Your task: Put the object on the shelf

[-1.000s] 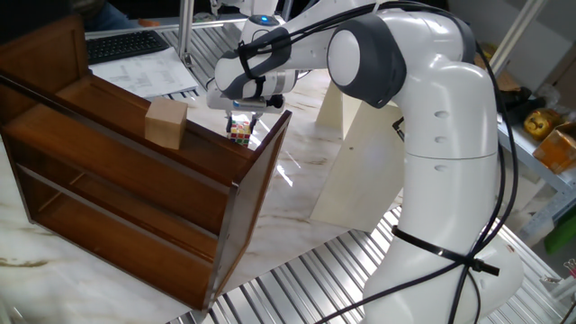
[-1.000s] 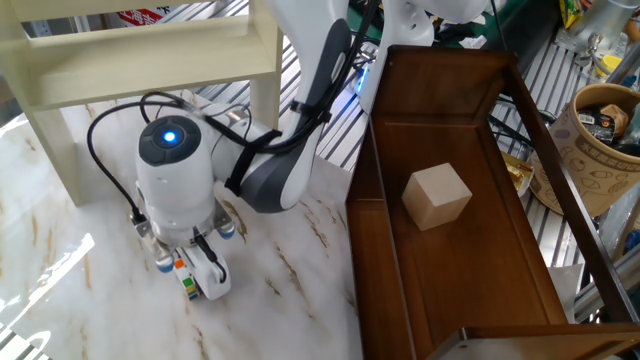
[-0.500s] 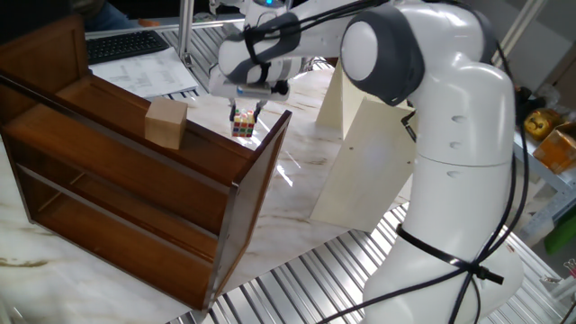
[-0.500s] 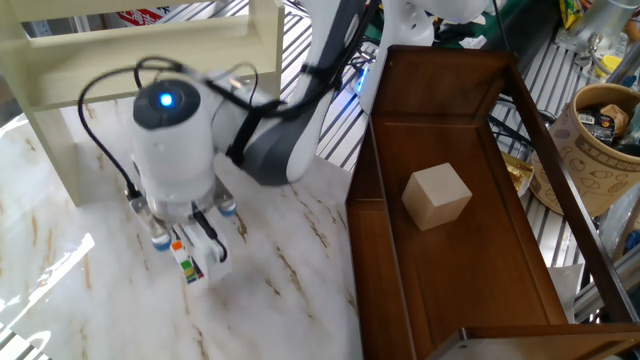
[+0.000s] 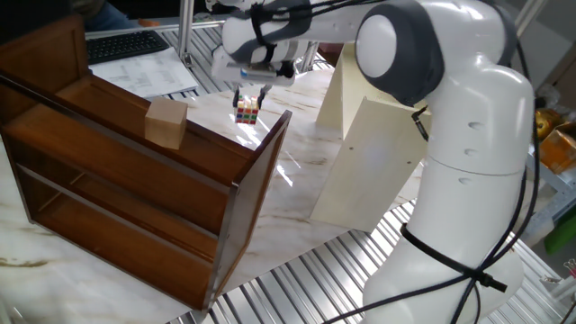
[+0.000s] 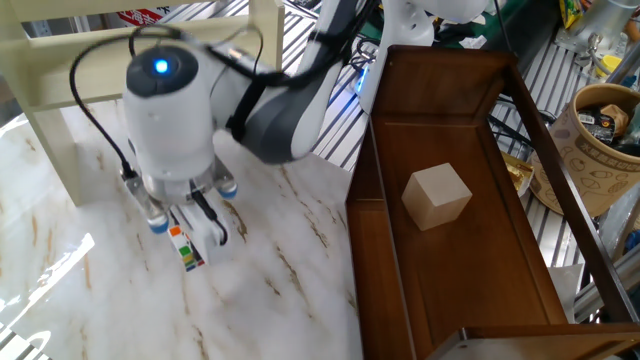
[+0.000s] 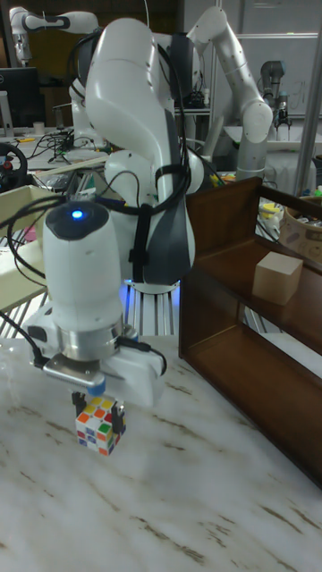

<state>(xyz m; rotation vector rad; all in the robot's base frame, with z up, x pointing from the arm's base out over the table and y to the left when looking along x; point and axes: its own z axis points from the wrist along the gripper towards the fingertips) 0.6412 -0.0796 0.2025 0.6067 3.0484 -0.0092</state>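
Note:
The object, a small cube (image 7: 98, 424) with a grid of coloured stickers, hangs a little above the marble tabletop, held between my fingers. My gripper (image 7: 100, 409) points straight down and is shut on it. From the other side the cube (image 5: 247, 110) shows under the gripper (image 5: 249, 97), between the top of the dark unit's end panel and the tan block. Looking down from above, the cube (image 6: 185, 247) sits below the gripper (image 6: 196, 232), with the cream shelf (image 6: 150, 50) behind it, its boards bare.
A dark brown wooden shelf unit (image 5: 135, 180) lies beside the gripper with a plain tan wooden block (image 5: 166, 123) resting on one board. The marble tabletop (image 6: 280, 290) lies under the cube. A patterned bucket (image 6: 600, 140) of odds and ends stands beyond the brown unit.
My gripper has risen with the cube in it, lifting it off the marble. It has also shifted a little toward the cream shelf.

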